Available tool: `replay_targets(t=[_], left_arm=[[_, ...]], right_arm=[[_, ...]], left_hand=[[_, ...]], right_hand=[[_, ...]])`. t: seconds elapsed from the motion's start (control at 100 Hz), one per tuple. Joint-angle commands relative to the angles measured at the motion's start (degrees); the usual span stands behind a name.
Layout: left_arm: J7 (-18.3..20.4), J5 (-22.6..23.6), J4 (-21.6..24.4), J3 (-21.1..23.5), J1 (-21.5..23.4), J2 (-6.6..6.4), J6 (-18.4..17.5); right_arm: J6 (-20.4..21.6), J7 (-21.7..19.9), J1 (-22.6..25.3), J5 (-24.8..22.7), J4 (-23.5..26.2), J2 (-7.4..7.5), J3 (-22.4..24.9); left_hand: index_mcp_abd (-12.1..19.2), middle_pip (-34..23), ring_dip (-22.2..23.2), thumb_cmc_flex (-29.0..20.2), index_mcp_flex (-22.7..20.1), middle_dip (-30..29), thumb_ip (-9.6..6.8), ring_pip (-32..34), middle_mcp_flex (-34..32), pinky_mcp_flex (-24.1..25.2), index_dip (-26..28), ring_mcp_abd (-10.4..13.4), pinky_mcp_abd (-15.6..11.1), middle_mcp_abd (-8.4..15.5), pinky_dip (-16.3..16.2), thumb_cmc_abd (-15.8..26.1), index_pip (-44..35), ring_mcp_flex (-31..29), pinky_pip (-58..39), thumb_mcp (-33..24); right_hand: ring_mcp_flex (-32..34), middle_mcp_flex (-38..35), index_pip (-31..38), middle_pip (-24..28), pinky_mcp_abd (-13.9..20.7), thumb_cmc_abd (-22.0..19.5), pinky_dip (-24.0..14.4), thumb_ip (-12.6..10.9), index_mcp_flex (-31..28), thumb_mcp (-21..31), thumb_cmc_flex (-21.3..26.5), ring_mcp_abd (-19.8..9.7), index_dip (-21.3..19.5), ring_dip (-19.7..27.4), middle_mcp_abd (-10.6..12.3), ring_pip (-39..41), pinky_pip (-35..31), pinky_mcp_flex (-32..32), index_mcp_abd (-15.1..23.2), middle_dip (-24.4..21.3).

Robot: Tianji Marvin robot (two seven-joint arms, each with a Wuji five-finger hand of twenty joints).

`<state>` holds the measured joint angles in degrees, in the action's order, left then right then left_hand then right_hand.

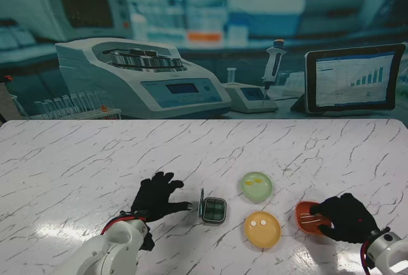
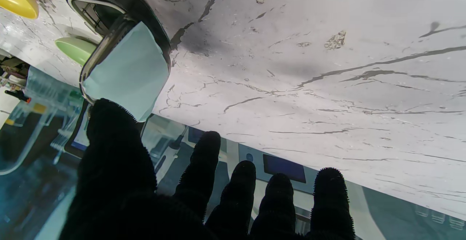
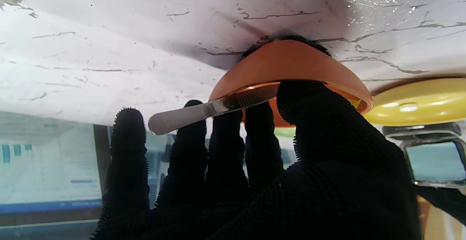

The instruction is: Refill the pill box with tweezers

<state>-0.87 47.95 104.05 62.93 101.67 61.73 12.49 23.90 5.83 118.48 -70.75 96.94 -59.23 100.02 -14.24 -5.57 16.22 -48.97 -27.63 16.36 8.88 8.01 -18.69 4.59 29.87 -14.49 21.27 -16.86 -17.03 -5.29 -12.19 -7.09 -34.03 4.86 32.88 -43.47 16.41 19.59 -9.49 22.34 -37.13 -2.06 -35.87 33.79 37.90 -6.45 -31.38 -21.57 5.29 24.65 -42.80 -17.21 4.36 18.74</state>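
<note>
The small dark pill box (image 1: 214, 210) stands on the marble table with its lid (image 2: 127, 69) raised upright on its left side. My left hand (image 1: 158, 198) rests just left of it, open with fingers spread, and its thumb (image 2: 109, 141) reaches almost to the lid; contact cannot be told. The metal tweezers (image 3: 182, 118) lie across the orange dish (image 1: 308, 217), one end sticking out over the rim. My right hand (image 1: 349, 217) is at that dish's right edge with straight, separated fingers. Its thumb (image 3: 313, 116) lies over the tweezers at the rim.
A green dish (image 1: 257, 185) with yellow pills sits beyond the pill box. A yellow dish (image 1: 262, 229) with white pills sits between the pill box and the orange dish. Lab machines, a pipette stand and a tablet (image 1: 354, 78) line the table's far edge.
</note>
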Motion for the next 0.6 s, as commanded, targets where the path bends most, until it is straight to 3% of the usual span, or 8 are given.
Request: replay_targets(t=[0.0,0.59], left_arm=[[0.40,-0.44,-0.22,-0.08,0.42,0.38,-1.04],[-0.83,-1.27,-1.10,0.00,0.55,0.62,-1.66]], right_arm=[[-0.29,0.77,0.48,0.06,-0.28,-0.19,-0.17],[-1.48,0.06,-0.21,0.94,-1.26,-0.20,-1.28]], left_hand=[[1.34,0.24,0.97,-1.82,-1.08,0.46,-1.68,0.53,-1.13,0.74,1.14,-0.76,1.37,-0.54,-0.98,2.52,0.03,0.96,-2.29,-0.59],[1.57,-0.02,1.42,-1.90,-1.43,0.62,-1.61,0.77,-1.67,0.82,1.06,-0.41,1.37,0.08,-1.47,3.01,-0.10,0.46,-3.39,-0.44]], right_hand=[[-0.38,0.09,0.86,0.28,7.26,0.82,-0.91,2.52,-0.86,0.68,2.43,-1.21,-1.31,-0.97,0.13,1.48,-1.35,-0.05,1.34,-0.12],[0.42,-0.42,1.93,1.57,14.69,0.06,-7.10,3.19,-1.37,-0.46,5.29,-0.29,-0.09,-2.24,-0.76,5.87,-9.03,-4.17,1.27,-0.21]])
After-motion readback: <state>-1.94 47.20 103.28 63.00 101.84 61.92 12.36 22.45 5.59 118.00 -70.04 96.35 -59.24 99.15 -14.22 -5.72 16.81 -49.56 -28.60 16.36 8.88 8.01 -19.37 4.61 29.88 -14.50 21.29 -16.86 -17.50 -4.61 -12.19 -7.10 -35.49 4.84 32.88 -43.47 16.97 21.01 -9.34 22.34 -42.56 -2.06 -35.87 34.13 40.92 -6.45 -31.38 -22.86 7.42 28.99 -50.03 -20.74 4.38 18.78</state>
